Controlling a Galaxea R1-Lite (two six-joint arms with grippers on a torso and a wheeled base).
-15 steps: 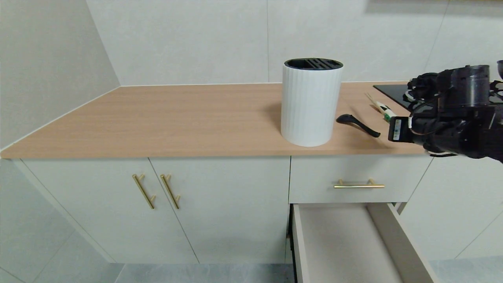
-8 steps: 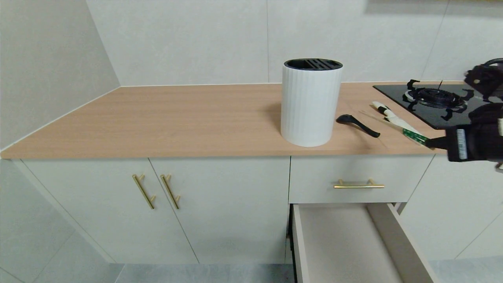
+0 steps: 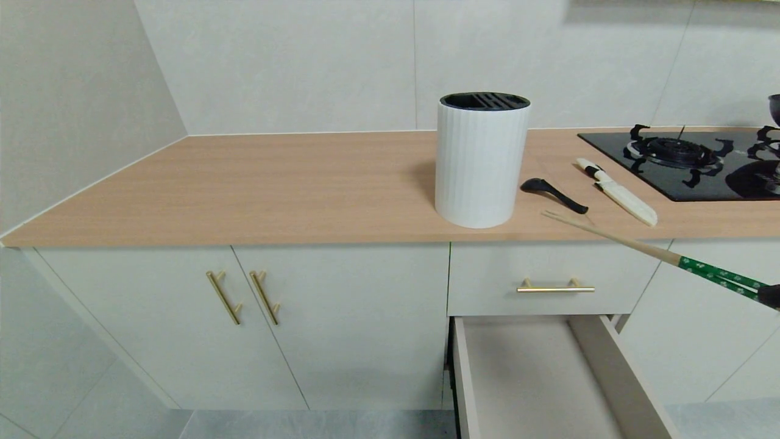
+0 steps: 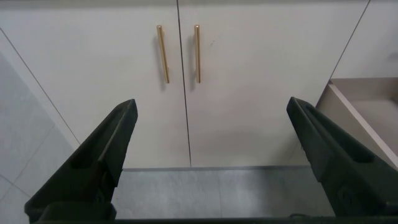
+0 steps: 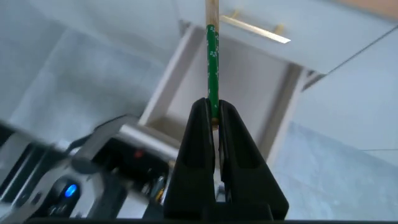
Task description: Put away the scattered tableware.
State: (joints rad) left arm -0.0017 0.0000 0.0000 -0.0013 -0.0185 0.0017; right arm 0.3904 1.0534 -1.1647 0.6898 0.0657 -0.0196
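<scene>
Wooden chopsticks [image 3: 640,247] now lifted off counter [image 3: 304,183], pinched in right tool [image 5: 214,107] (left tool [image 4: 211,106] spread wide).

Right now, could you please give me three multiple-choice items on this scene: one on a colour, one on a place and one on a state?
1. The end of the chopsticks gripped by the right hand is:
A. red
B. green
C. blue

2. The black spoon lies:
A. on the counter, between the white holder and the knife
B. inside the white holder
C. in the right hand

3. The lower drawer is:
A. open
B. shut
C. set on the counter

Answers:
1 B: a green patterned band runs up to the hand.
2 A: it rests flat on the wood between them.
3 A: it is pulled out and its inside shows.
</scene>
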